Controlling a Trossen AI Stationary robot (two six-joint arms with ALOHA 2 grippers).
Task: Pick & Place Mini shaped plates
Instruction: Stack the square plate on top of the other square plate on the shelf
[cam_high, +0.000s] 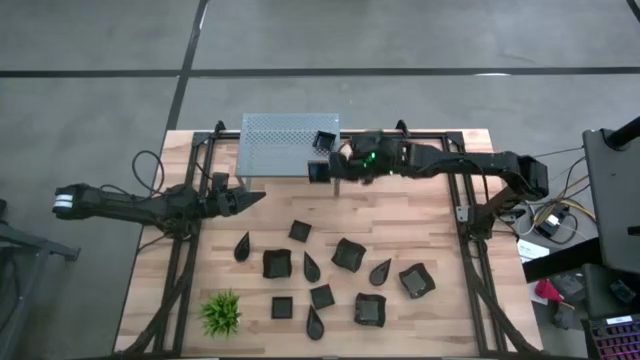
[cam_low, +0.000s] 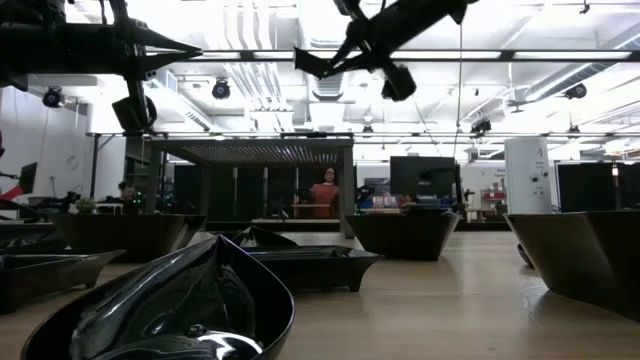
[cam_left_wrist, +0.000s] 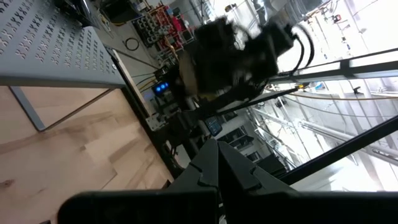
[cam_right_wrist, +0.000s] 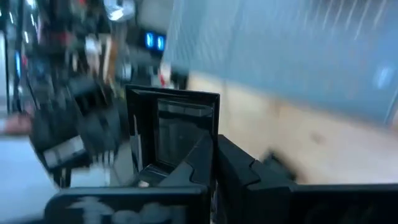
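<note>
Right now your right gripper (cam_high: 322, 171) sits at the upper middle of the overhead frame, just below the lower right corner of the grey perforated shelf (cam_high: 280, 140). It is clamped on a small square plate (cam_right_wrist: 177, 134): the right wrist picture shows the plate standing on edge between the dark fingers, its raised rim turned toward the lens. Holding it by the rim that way keeps the glossy dish from slipping, and the height, which the table-level picture confirms with the arm high above the wood, looks chosen so you can carry it over the shelf's edge.

One square plate (cam_high: 326, 139) already rests on the shelf's right end, so the shelf is probably your drop spot, and the held plate likely belongs beside it.

Your left gripper (cam_high: 252, 199) waits at the left middle of the overhead frame, its fingers pressed together into a point and holding nothing, clear of the right arm's path.

The remaining plates (cam_high: 349, 254), square and teardrop alike, are scattered over the lower half of the wooden table (cam_high: 430, 215), apart from one another, which leaves room for a gripper to come down on each. A small green plant (cam_high: 221, 312) stands at the lower left, outside the work.
</note>
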